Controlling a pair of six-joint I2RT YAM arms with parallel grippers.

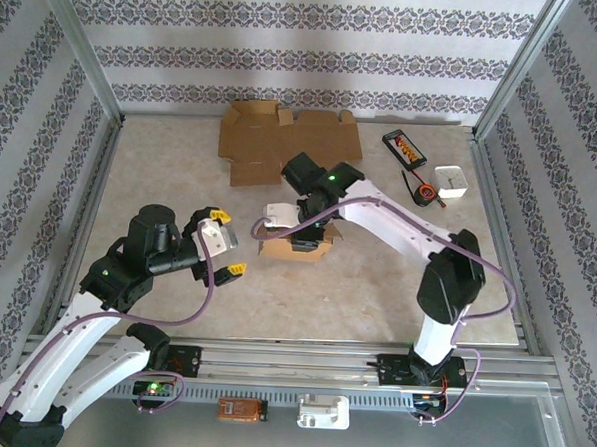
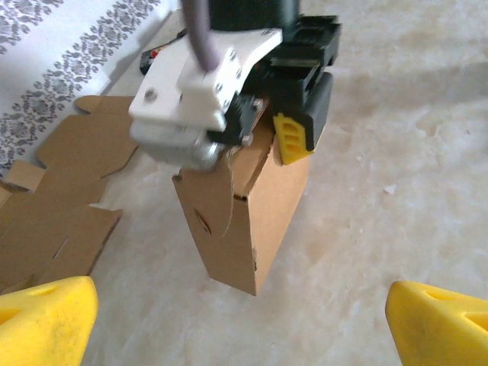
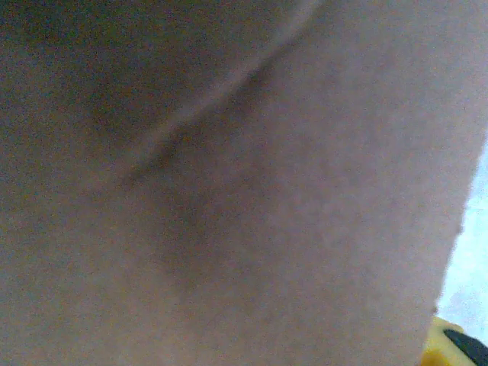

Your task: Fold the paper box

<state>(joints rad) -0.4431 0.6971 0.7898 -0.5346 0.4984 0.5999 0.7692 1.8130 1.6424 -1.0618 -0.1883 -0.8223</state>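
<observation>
So, cardboard box (image 1: pixel 297 251) stands upright, right gripper (image 1: pixel 296 226) clamped on top edge; left gripper (image 1: pixel 225 244) near box's left side, jaws wide, pointing straight at it.

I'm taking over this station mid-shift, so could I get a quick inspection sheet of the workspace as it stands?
Surface: pale marbled table, no spills seen.
Job's things: small paper box standing at centre, partly folded; flat cardboard sheets at the far edge.
Clutter: black battery pack, white container and a black-and-red coil at the far right.
Grippers: left gripper has its jaws wide open, just left of the box and apart from it; right gripper is clamped on the box's top.
Cables: purple cables run along both arms, clear of the box.
Surroundings: patterned walls, metal frame.
</observation>
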